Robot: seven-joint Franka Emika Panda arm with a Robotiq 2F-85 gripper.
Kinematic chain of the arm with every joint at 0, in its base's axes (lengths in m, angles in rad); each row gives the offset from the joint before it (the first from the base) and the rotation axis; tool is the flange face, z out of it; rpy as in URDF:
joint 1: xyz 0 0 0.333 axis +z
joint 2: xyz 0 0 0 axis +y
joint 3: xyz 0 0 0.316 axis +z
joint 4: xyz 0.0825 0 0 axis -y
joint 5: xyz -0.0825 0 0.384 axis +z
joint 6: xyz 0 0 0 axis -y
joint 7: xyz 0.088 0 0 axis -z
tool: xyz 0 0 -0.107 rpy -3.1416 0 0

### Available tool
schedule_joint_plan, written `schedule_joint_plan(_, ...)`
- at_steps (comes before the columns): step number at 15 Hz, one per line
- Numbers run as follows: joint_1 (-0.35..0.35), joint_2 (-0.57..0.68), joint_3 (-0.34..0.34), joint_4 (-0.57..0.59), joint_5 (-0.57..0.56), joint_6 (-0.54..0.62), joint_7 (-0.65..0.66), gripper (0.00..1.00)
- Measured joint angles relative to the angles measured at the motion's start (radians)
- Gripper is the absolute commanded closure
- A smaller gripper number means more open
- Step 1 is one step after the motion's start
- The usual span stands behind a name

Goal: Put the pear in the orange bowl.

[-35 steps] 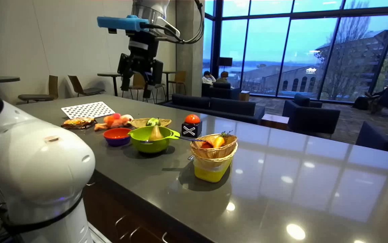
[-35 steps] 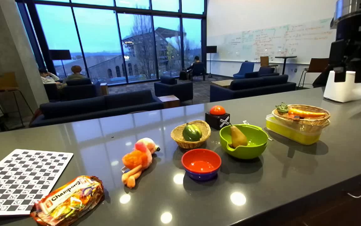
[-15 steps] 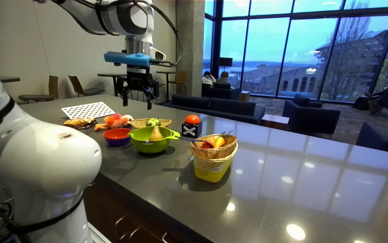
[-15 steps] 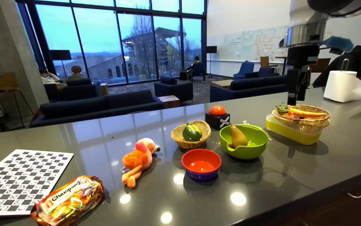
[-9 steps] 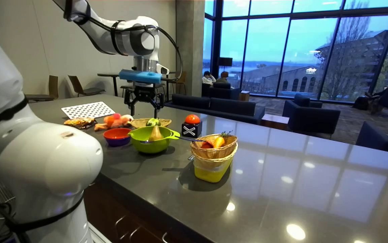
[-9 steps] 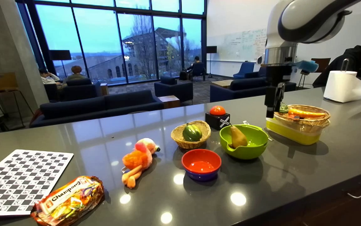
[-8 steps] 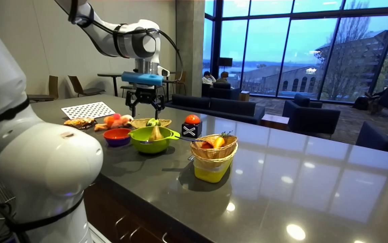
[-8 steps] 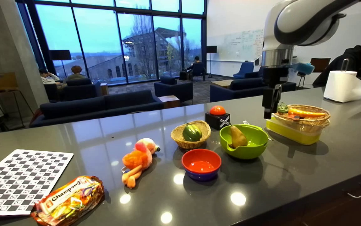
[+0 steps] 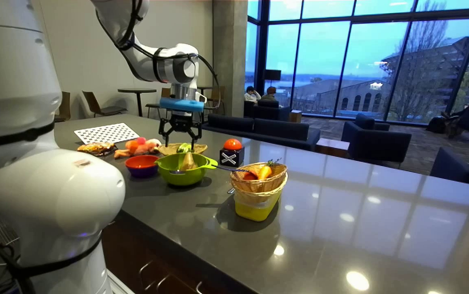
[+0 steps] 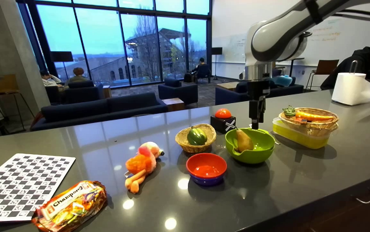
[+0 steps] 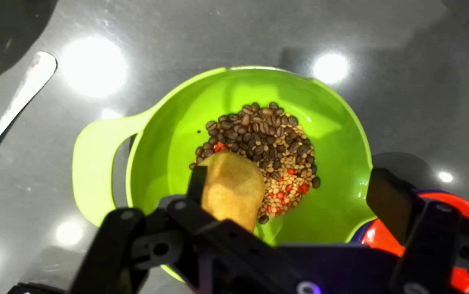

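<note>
The yellow-brown pear point(image 10: 244, 141) stands upright in the lime-green bowl point(image 10: 252, 158). The wrist view shows the pear point(image 11: 232, 188) beside brown beans, tan grains and red bits in the green bowl point(image 11: 342, 134). The orange-red bowl point(image 10: 206, 167) sits in a purple bowl beside the green one; in the wrist view a finger partly hides the orange-red bowl point(image 11: 383, 237). My gripper point(image 9: 180, 143) is open and empty above the green bowl. In the wrist view the gripper's point(image 11: 291, 188) left finger overlaps the pear's edge; the right finger is over the rim.
A wicker basket point(image 10: 181, 143) with a green vegetable and a black box point(image 10: 222, 124) with an orange dome stand close behind. A basket point(image 10: 326, 121) with a carrot rests on a yellow container point(image 10: 300, 134). A plush toy point(image 10: 143, 161) lies nearby. A fork-like utensil point(image 11: 18, 100) lies beside the green bowl.
The arm has swung in and come down from high up. My gripper has moved to just over the green bowl and stayed open. The pear and bowls have not moved.
</note>
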Motion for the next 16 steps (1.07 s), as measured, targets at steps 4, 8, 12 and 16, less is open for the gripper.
schedule_joint_plan(4,-0.001,0.082,0.017,0.068,-0.043,-0.007,-0.008,0.00)
schedule_joint_plan(8,-0.003,0.127,0.018,0.104,-0.069,-0.019,-0.011,0.00)
schedule_joint_plan(12,-0.003,0.135,0.018,0.115,-0.075,-0.027,-0.011,0.00)
schedule_joint_plan(16,-0.003,0.135,0.019,0.116,-0.075,-0.030,-0.010,0.00)
